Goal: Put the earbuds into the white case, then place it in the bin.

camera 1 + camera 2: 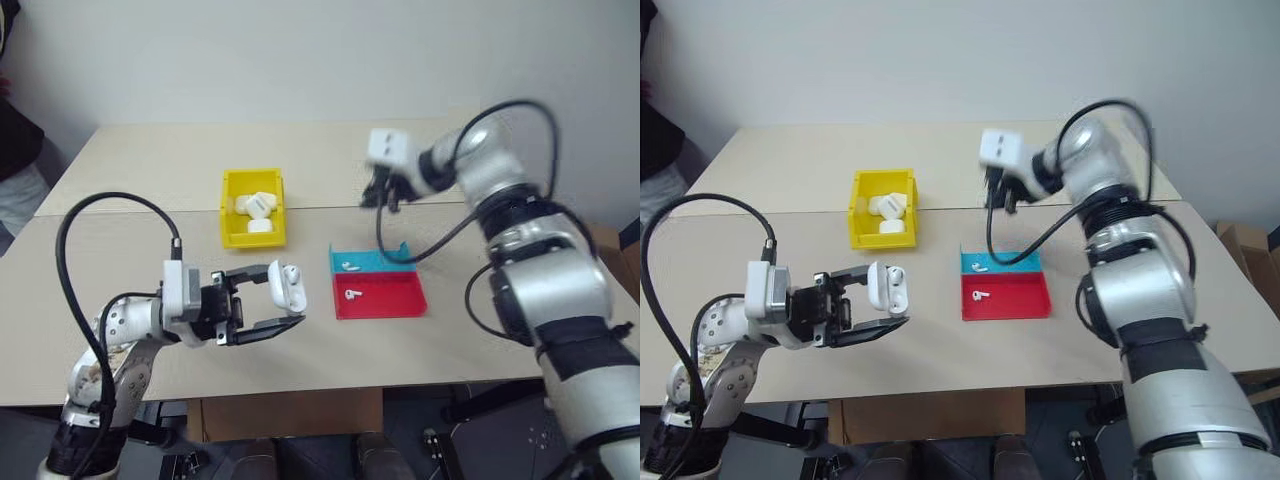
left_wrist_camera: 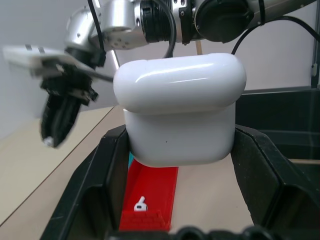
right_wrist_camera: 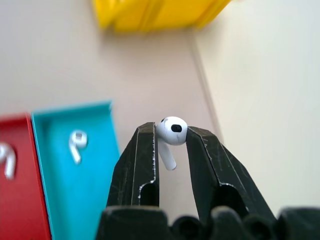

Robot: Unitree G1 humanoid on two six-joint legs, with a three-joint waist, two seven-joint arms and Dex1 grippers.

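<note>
My left gripper (image 1: 288, 297) is shut on the white case (image 1: 288, 285), holding it above the table's front left with its lid flipped up. The case (image 2: 180, 112) looms large between the black fingers (image 2: 107, 165) in the left wrist view. Raised over the far side of the trays, my right gripper (image 1: 385, 196) is shut on one earbud (image 3: 171, 131), stem hanging down. Another earbud (image 1: 350, 266) lies in the blue tray (image 1: 388, 264), and a third (image 1: 352, 294) lies in the red tray (image 1: 392, 300). The yellow bin (image 1: 252, 241) stands at centre left.
The bin holds white cases (image 1: 256, 206). The blue and red trays sit one behind the other right of centre. A seam runs across the tabletop beneath the bin. A person in dark clothing (image 1: 14, 140) is at the far left edge.
</note>
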